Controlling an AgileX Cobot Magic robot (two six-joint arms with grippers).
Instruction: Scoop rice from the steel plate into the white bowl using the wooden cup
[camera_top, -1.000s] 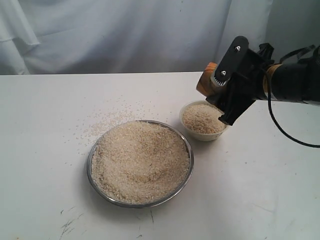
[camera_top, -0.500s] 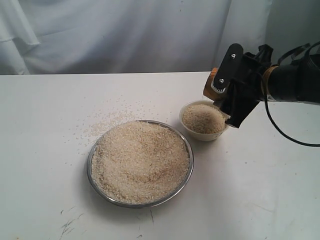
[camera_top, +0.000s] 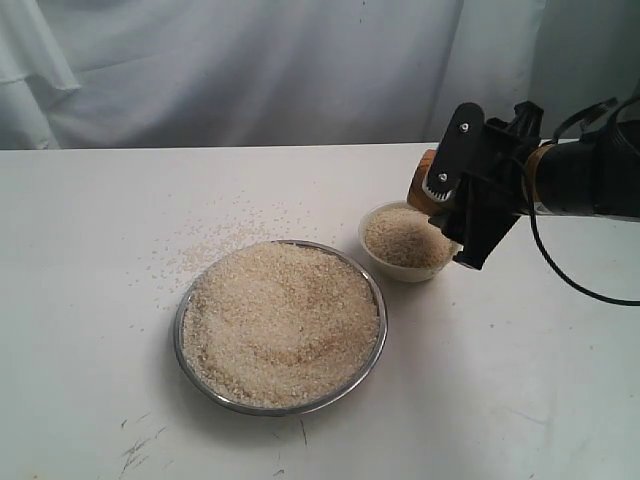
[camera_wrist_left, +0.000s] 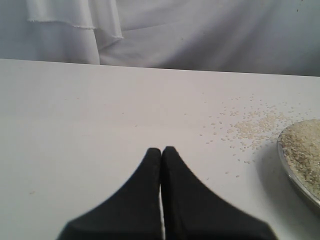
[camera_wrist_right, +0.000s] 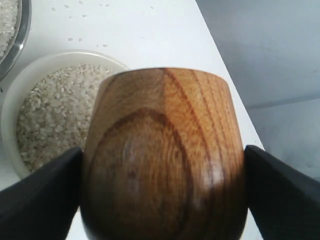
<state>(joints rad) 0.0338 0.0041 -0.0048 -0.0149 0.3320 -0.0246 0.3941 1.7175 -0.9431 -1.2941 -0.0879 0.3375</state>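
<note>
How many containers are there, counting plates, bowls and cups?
3: a big steel plate in front, a small white bowl just behind it to the right, and a wooden cup held up in the right claw, close by the bowl.

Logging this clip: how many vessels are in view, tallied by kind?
Plates (wide shiny steel plate): 1
Bowls (small cream-white round bowl): 1
Cups (reddish-brown wooden cup): 1
Total: 3

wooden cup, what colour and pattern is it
The wooden cup is reddish-brown with darker oval grain rings, clearest in the right wrist view.
</note>
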